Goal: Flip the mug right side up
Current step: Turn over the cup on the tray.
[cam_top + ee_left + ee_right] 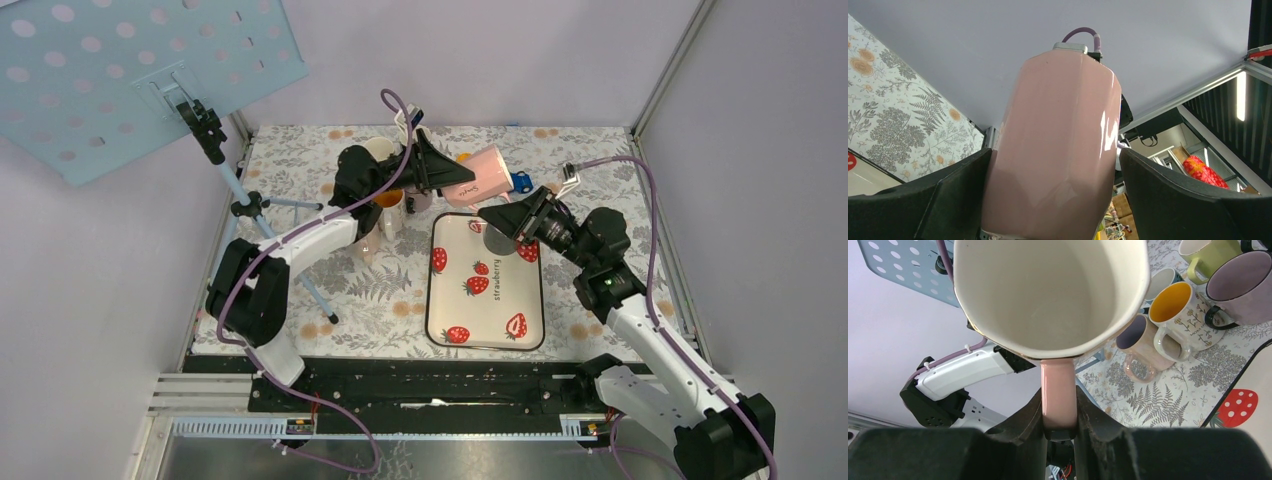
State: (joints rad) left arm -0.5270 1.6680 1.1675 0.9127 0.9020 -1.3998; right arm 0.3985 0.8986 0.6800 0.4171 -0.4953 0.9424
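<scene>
The pink mug (487, 175) is held in the air over the far end of the table, tipped on its side. Its pink body (1058, 140) fills the left wrist view. My left gripper (1055, 150) is open around the body, one black finger (958, 190) on each side; it also shows in the top view (452, 178). My right gripper (1058, 405) is shut on the mug's pink handle (1058, 390), and the cream inside of the mug (1048, 290) faces that camera. The right gripper also shows in the top view (497, 215).
Several other mugs stand at the back left: a yellow-lined floral one (1175, 315), a pink one (1143, 345), a purple one (1243, 285) and a green one (1210, 255). A strawberry tray (485, 320) lies mid-table. A tripod (250, 205) carries a blue perforated board (130, 70).
</scene>
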